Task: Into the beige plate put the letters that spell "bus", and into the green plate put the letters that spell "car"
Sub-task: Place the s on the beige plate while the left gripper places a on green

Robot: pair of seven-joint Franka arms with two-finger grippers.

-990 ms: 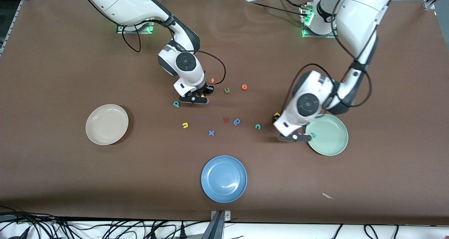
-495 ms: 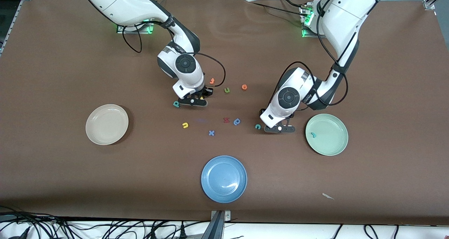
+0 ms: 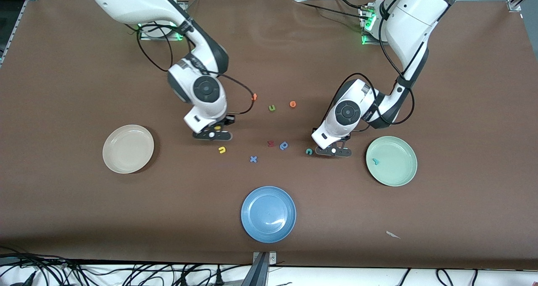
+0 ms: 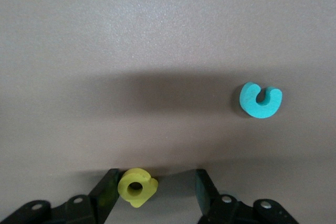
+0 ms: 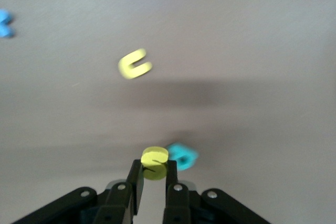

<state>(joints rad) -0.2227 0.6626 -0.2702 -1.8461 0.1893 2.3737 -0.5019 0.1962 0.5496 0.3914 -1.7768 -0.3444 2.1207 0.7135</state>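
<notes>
My right gripper (image 3: pixel 212 134) (image 5: pixel 155 169) is shut on the yellow s (image 5: pixel 155 162) and hangs over the teal b (image 5: pixel 182 157), which the hand hides in the front view. The yellow u (image 3: pixel 222 150) (image 5: pixel 135 64) lies close by on the table. My left gripper (image 3: pixel 334 150) (image 4: pixel 156 182) stands open on the table around the yellow a (image 4: pixel 135 187); one finger touches the letter, the other is apart. The teal c (image 3: pixel 309 151) (image 4: pixel 260 99) lies beside it. The teal r (image 3: pixel 376 161) lies in the green plate (image 3: pixel 397 168). The beige plate (image 3: pixel 128 148) holds nothing.
A blue plate (image 3: pixel 268 214) sits nearest the front camera. A green u (image 3: pixel 272 108), two orange letters (image 3: pixel 293 104) (image 3: pixel 254 96), a red letter (image 3: pixel 271 143), a dark blue letter (image 3: pixel 284 145) and a blue x (image 3: pixel 253 159) lie mid-table.
My left gripper left the green plate, where the teal r stays, came down around the yellow a, and its fingers narrowed. My right gripper carried the yellow s toward the beige plate.
</notes>
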